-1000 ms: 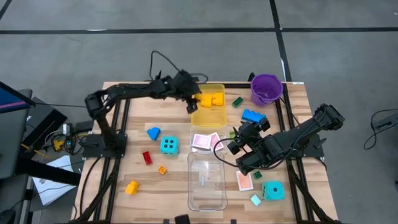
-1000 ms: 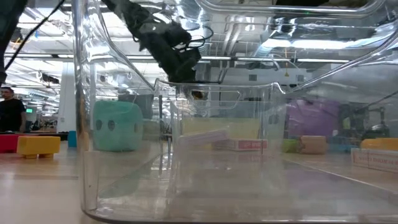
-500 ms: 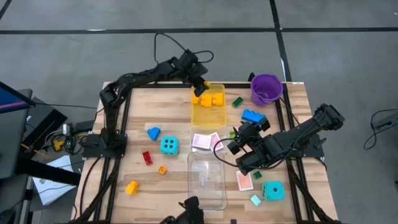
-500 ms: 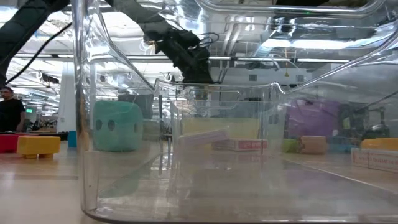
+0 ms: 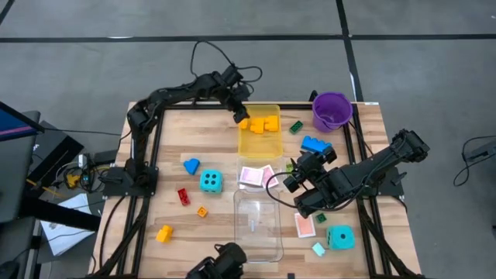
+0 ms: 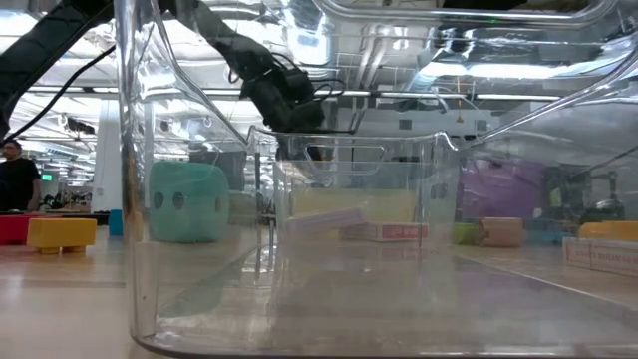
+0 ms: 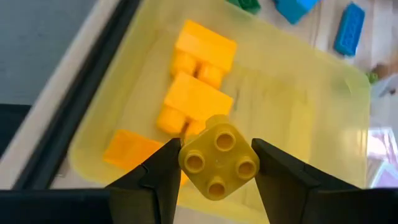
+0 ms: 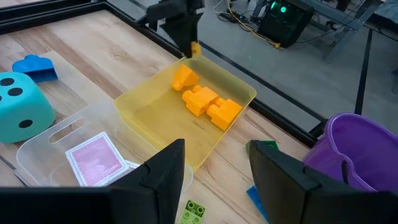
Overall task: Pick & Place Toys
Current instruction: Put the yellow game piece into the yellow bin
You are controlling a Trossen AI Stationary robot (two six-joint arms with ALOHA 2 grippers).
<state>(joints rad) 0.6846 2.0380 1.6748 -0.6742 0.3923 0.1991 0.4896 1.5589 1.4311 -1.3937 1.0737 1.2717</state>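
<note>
The left gripper (image 7: 216, 163) hangs over the far left corner of the yellow tray (image 5: 260, 142), jaws clenched on a yellow brick (image 7: 218, 157). Three more orange bricks (image 7: 196, 102) lie inside. The right gripper (image 8: 214, 163) waits mid-tabletop, jaws released.

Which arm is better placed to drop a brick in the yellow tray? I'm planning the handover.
Left: its end effector already holds a yellow brick above the yellow tray; the right end effector is empty.

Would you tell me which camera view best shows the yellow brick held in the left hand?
The left wrist view: the yellow brick sits low in its centre, studs showing. The right wrist view shows it tiny; the high and low views barely show it.
</note>
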